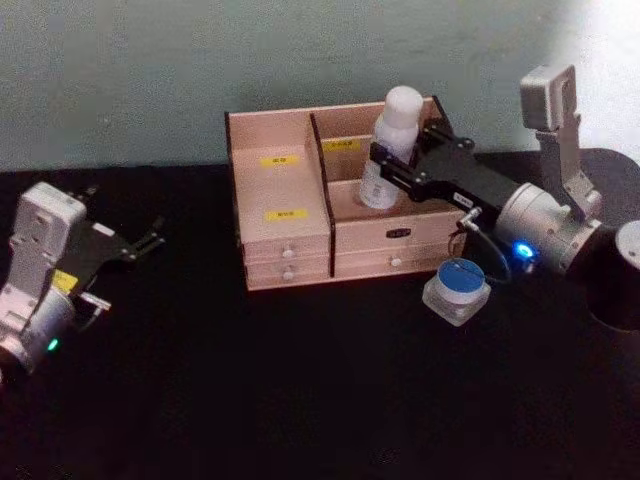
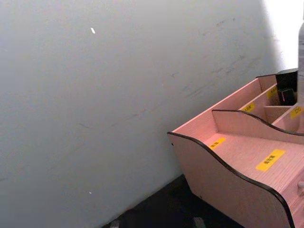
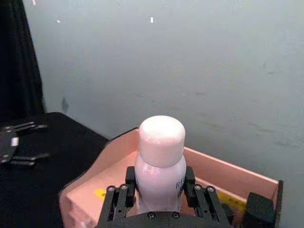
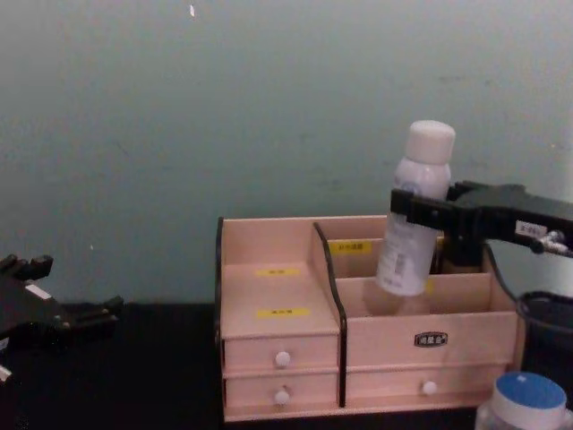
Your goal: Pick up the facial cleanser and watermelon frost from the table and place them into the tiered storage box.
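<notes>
1. Head view: shows right hand (image 1: 385, 168) clamped on facial cleanser (image 1: 398, 120), btm of bottle still held up over right side of tiered storage box (image 1: 288, 252). Puts watermelon frost (image 1: 457, 289) on tabletop (image 1: 300, 390) just off box's front-right corner, and left hand (image 1: 143, 243) well left of box, spread open, holding nothing.
2. Left wrist view: looks along box's left end wall & yellow labels (image 2: 270, 159).
3. Right wrist view: shows fingers (image 3: 118, 199) pressed either side of bottle, above box.
4. Chest view: shows bottle tilted a bit, cap well above box rim.
</notes>
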Tool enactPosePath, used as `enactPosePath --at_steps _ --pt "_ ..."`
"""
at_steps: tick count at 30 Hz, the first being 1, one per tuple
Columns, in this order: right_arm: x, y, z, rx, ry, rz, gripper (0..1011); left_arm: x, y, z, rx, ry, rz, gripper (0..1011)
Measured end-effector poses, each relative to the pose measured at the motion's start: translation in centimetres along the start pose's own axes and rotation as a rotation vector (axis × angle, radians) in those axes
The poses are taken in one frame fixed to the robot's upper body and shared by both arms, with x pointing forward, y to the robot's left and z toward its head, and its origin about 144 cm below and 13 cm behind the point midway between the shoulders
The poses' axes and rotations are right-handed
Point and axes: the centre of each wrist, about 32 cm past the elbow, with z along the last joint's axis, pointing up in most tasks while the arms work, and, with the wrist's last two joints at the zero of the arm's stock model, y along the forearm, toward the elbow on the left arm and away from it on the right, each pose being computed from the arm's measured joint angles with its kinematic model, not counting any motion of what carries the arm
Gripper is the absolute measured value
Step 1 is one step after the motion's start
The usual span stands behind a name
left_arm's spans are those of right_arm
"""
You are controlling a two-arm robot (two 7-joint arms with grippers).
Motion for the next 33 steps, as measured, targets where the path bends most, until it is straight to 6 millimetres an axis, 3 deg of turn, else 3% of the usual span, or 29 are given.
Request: enactPosePath --at_steps 33 --pt "1.7 5.4 -0.7 0.007 -0.006 -0.081 593 0.0 0.0 0.0 0.0 0.0 0.0 1001"
